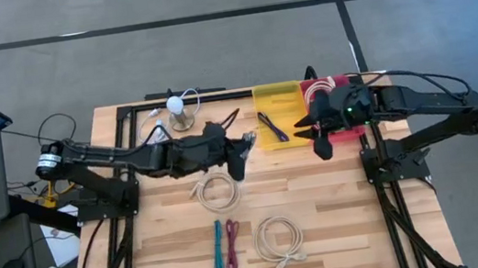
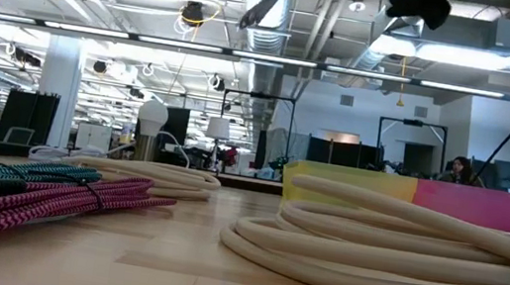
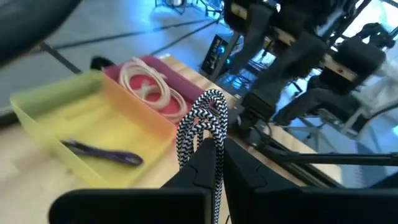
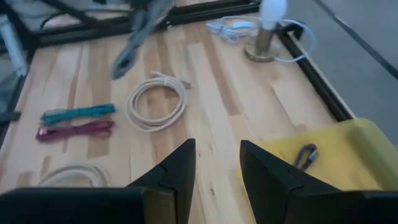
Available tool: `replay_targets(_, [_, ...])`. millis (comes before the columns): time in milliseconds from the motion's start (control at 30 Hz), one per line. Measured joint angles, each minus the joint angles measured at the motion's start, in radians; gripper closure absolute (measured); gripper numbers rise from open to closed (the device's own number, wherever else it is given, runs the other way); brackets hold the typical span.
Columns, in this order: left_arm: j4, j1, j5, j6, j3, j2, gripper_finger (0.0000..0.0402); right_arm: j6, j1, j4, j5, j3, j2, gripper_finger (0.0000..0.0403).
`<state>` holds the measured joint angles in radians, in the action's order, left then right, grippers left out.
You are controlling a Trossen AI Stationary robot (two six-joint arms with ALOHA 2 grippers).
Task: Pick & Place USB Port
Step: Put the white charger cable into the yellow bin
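My left gripper [image 1: 241, 150] hovers above the table's middle, just left of the yellow bin [image 1: 280, 115], and is shut on a black-and-white braided cable [image 3: 202, 121]. The yellow bin [image 3: 62, 118] holds a purple cable [image 3: 102, 152]. Beside it, the pink bin [image 3: 134, 68] holds a coiled cream cable [image 3: 149, 87]. My right gripper [image 4: 217, 168] is open and holds nothing. It hangs over the bins [image 1: 305, 127], pointing toward the table's left. My left gripper pinches the black-and-white cable between its two fingers, on the strands just below the bend of its folded loop [image 3: 214, 149]. The loop [image 3: 208, 102] stands up beyond the fingertips, lifted clear of the table. A strand of the cable runs back over the fingers.
On the table lie a cream coil [image 1: 217, 192], a teal cable [image 1: 218, 246], a magenta cable [image 1: 232, 244] and a second cream coil [image 1: 279, 240]. A small white lamp [image 1: 178, 109] stands near the far edge. A dark metal frame [image 1: 126, 121] borders the table.
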<state>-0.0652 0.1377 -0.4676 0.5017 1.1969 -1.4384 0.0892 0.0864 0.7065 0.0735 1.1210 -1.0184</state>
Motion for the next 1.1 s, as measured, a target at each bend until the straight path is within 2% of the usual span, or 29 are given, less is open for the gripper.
replay_targets(233, [0.107,-0.055,0.098,-0.161,0.000,-0.001,0.0391,-0.089,0.000,-0.091,-0.158,0.000,-0.032,0.0287])
replay_targets(433, [0.252,-0.081,0.186,-0.243,0.000,-0.001,0.0391,-0.089,0.002,-0.199,-0.162,0.000,-0.031,0.0303])
replay_targets(600, [0.301,-0.097,0.237,-0.285,0.000,-0.001,0.0391,-0.057,0.000,-0.231,-0.163,0.000,-0.051,0.0310])
replay_targets(1100, [0.321,-0.108,0.247,-0.285,0.000,-0.001,0.0391,0.032,-0.042,-0.460,-0.166,-0.001,-0.256,0.0310])
